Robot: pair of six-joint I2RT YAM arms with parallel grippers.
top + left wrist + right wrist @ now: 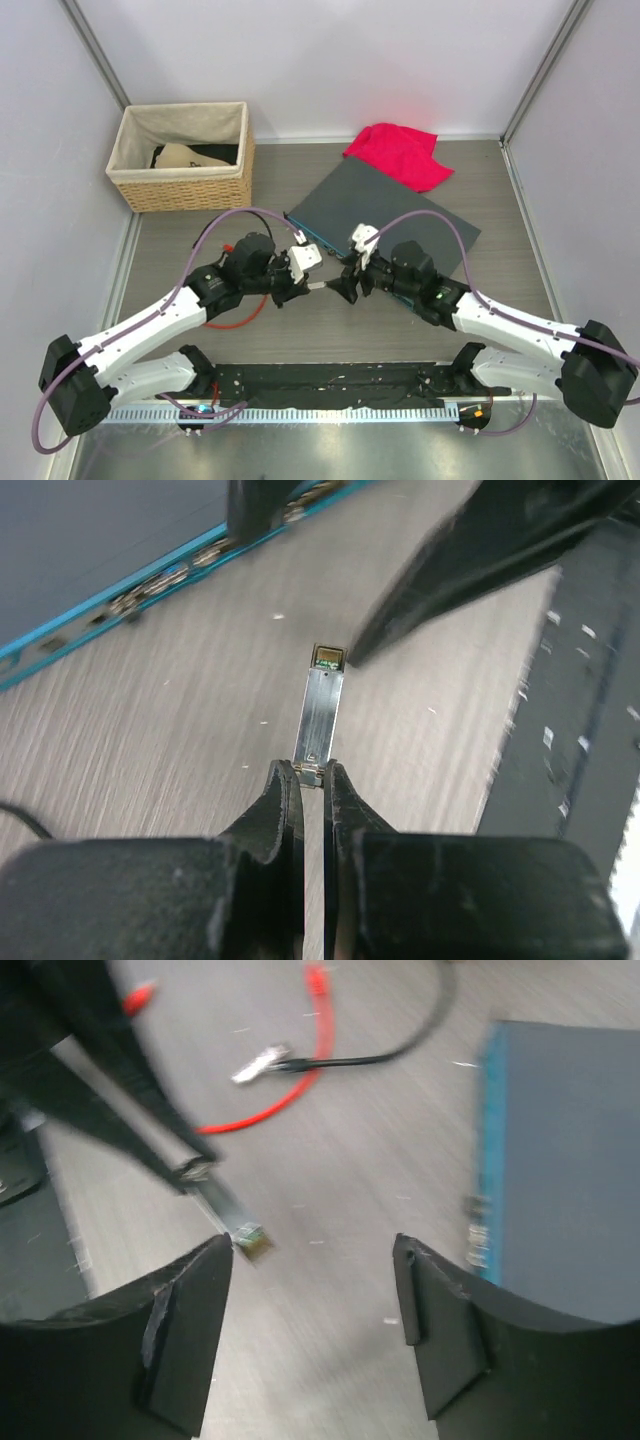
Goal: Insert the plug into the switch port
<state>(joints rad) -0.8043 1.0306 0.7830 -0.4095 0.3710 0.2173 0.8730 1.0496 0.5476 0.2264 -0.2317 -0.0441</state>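
Observation:
The plug (322, 710) is a slim silver metal module with a small green-gold end, held level well above the table. My left gripper (312, 770) is shut on its near end. In the top view the plug (317, 285) bridges the gap between both grippers. My right gripper (315, 1250) is open, its left fingertip just beside the plug's tip (240, 1228), nothing between the jaws. The switch (400, 225) is a flat dark-grey box; its teal-blue front face with a row of ports (150, 590) lies beyond the plug, apart from it.
A woven basket (180, 180) stands at the back left and a red cloth (400, 155) lies behind the switch. A red cable (270, 1110) and a black cable with a connector (330, 1060) lie on the table under the left arm. A black rail (330, 380) runs along the near edge.

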